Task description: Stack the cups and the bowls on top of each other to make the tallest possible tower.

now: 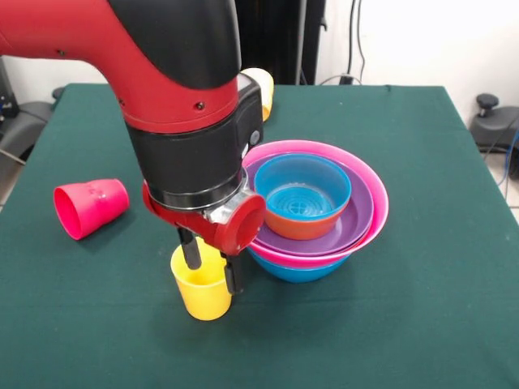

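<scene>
a thick robot arm (162, 73) with a glossy red and black shell, a round red wrist cap, small dark screws, a silver collar and black fingers (190, 250).

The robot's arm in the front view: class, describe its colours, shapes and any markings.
The arm has a glossy red shell with a black curved cover on top, then a black cylindrical wrist section with a silver ring. Below sits a red housing with a round red cap. Two thin black fingers hang beneath. No cables or lettering show.

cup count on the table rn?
3: yellow cup upright at the gripper, red-pink cup on its side, pale yellow cup behind the arm. Arm may hide more.
</scene>
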Action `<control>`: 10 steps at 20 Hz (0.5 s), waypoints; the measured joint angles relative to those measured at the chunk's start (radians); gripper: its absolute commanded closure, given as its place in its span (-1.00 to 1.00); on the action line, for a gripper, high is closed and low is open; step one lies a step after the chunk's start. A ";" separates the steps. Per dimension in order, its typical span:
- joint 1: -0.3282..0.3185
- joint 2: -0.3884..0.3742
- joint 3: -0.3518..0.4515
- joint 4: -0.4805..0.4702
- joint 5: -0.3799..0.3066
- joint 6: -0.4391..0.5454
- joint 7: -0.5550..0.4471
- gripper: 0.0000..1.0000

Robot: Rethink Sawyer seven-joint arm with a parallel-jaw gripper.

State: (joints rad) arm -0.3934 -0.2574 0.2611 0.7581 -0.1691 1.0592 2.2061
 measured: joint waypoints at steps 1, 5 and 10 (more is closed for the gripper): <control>0.001 0.003 0.000 -0.004 -0.001 0.000 0.000 -1.00; 0.006 0.011 0.001 -0.005 -0.005 0.000 0.000 -1.00; 0.018 0.024 0.002 -0.005 -0.009 -0.001 0.000 -1.00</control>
State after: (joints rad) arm -0.3751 -0.2330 0.2630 0.7532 -0.1782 1.0586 2.2061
